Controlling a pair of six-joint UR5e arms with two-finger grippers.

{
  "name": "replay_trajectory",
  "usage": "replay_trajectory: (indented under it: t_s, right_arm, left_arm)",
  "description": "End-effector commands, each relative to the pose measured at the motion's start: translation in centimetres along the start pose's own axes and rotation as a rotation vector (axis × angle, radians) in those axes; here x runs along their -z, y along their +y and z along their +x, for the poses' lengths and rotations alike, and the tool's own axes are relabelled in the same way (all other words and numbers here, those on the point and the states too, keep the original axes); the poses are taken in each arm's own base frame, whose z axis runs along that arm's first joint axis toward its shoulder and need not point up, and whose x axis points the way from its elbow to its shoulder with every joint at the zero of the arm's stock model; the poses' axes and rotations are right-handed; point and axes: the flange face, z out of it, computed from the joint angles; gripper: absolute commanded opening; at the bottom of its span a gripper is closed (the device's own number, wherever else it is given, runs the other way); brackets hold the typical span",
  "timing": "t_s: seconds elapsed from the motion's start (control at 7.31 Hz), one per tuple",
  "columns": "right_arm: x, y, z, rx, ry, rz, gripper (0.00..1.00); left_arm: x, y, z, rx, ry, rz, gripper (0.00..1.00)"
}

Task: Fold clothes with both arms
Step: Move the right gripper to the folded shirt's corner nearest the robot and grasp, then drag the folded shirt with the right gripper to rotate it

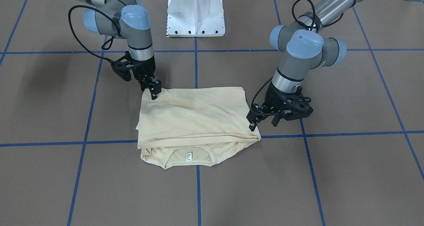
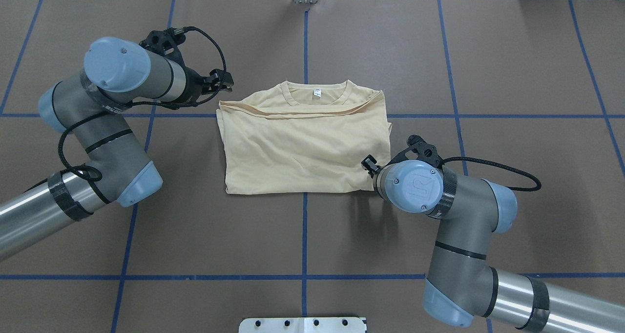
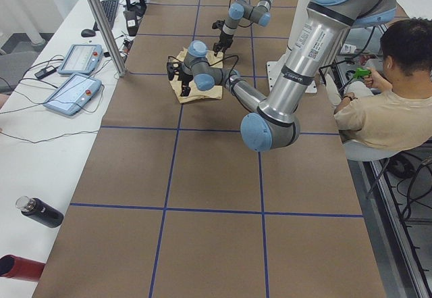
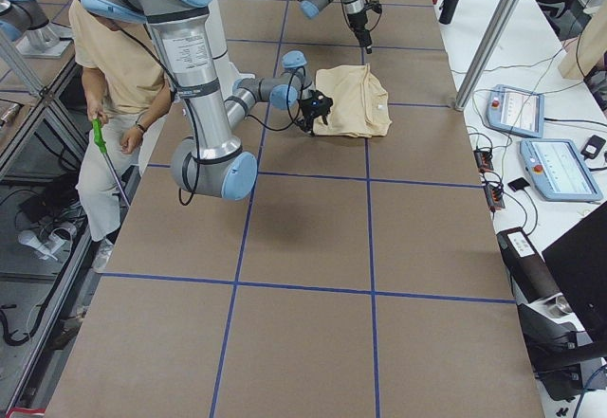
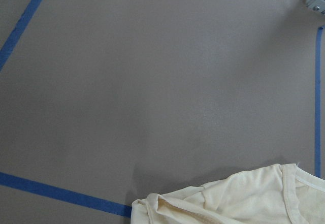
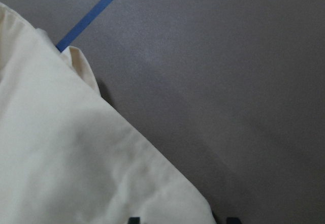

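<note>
We see the left gripper [image 2: 220, 80] just beside the folded shirt's [image 2: 302, 147] far left corner, its fingers apart and holding nothing. The shirt lies flat in the middle of the table [image 2: 439, 54], collar away from the robot. Our right gripper [image 1: 153, 90] hangs low at the shirt's near right corner, fingers spread across the edge, not closed on it.

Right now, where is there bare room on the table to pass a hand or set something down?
Bare brown paper runs from the near edge of the T-shirt to the white pedestal base, and from its neckline to the paper's far edge. Tight spots: the left gripper, open, beside the neckline-side corner, and the right gripper, open, at the diagonally opposite corner.
</note>
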Motion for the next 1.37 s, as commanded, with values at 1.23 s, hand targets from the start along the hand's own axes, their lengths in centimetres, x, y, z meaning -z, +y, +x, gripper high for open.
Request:
replay_trajectory:
  t_s: [1.23]
  right_arm:
    - [14.2,13.5,12.0,0.114,0.068,-0.273,0.00]
  left_arm:
    - [6.8,2.7,0.3,-0.007,0.113,-0.046,1.00]
